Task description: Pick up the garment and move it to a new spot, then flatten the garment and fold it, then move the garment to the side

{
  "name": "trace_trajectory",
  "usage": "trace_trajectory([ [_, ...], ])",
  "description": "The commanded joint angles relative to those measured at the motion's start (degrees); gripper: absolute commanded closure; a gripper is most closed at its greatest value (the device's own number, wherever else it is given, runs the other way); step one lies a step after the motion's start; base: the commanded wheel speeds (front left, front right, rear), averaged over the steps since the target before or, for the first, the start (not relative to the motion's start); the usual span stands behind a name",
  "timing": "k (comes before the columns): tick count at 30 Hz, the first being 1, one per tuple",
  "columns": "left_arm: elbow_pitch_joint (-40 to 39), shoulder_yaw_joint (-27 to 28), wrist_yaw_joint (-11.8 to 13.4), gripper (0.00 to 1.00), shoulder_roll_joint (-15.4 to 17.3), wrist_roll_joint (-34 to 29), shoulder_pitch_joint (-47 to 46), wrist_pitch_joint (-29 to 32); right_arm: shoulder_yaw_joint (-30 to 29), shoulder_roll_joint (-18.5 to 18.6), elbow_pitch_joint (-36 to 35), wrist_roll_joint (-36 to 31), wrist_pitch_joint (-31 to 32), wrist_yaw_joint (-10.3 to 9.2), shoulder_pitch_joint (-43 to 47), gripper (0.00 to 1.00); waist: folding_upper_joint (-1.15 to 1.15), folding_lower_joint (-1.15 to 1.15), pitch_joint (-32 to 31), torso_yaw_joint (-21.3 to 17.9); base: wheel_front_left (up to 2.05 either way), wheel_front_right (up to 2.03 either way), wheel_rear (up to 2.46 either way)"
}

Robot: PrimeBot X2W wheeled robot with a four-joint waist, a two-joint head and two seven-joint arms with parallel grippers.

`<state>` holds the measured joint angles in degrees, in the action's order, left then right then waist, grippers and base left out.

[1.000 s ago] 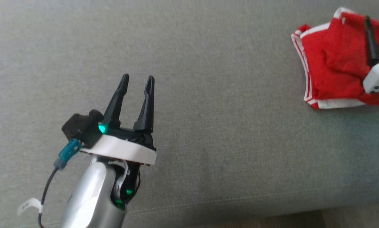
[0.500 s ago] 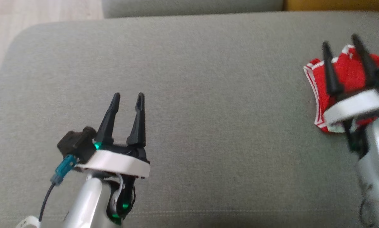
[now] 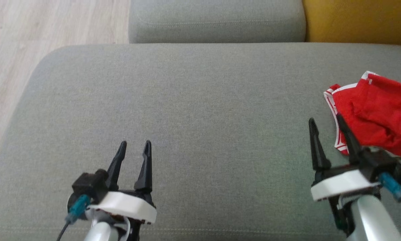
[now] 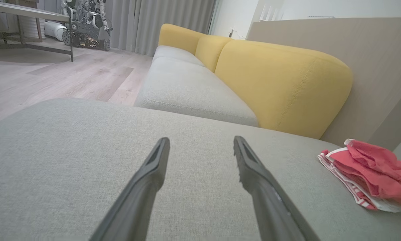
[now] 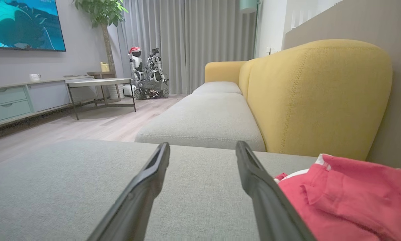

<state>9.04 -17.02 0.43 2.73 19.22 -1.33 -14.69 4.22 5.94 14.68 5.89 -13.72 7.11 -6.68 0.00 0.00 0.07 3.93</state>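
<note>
- left gripper (image 4: 202,140) well above the grey cushion (image 4: 69,150), fingers spread wide, nothing between them
- red garment (image 4: 371,174) with white trim, lying crumpled at the cushion's right edge near the far corner, well apart from the fingers
- yellow backrest (image 4: 280,87) past the cushion's far edge, second grey seat (image 4: 187,90) in front of it
- wood floor (image 4: 53,77) off the left side, table (image 4: 26,10) and another robot (image 4: 86,23) by the curtains (image 4: 160,20)

crumpled red garment (image 3: 376,113) with white trim on grey cushion (image 3: 193,110)
</note>
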Motion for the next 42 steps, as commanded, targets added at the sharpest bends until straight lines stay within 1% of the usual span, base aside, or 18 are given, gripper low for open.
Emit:
trace_trajectory([
  [1,-1.7,2.4,-0.1,0.0,0.1,-0.6,-1.9,-0.3,0.8,-0.3,-2.5,-0.5,-0.7,0.37,-1.2,0.0,0.0,0.0,-0.2,-0.1,0.0,0.0,0.0],
  [9,-4.4,3.9,2.1,0.0,0.1,-3.4,-0.6,-0.3,-0.3,-2.0,-4.0,-3.0,-1.2,0.37,2.5,0.0,0.0,0.0,-1.0,-0.3,0.0,0.0,0.0],
  [14,-5.9,3.8,2.4,0.0,0.1,-5.5,-0.5,-0.3,-1.0,-2.4,-4.5,-3.8,-1.3,0.37,3.1,0.0,0.0,0.0,-1.1,-0.3,0.0,0.0,0.0],
  [19,-6.7,4.5,3.1,0.0,0.1,-5.3,0.0,-0.3,-1.5,-2.7,-5.2,-3.9,-1.3,0.37,3.3,0.0,0.0,0.0,-1.2,-0.3,0.0,0.0,0.0],
  [30,-8.5,5.5,1.0,0.0,0.1,-4.0,0.7,-0.3,-1.8,-2.9,-5.1,-3.8,-1.3,0.37,3.6,0.0,0.0,0.0,-1.4,0.0,0.0,0.0,0.0],
  [42,-8.3,6.2,0.6,0.0,0.1,-2.4,1.0,-0.3,-1.3,-3.0,-5.1,-3.7,-1.3,0.37,3.3,0.0,0.0,0.0,-1.3,0.3,0.0,0.0,0.0],
])
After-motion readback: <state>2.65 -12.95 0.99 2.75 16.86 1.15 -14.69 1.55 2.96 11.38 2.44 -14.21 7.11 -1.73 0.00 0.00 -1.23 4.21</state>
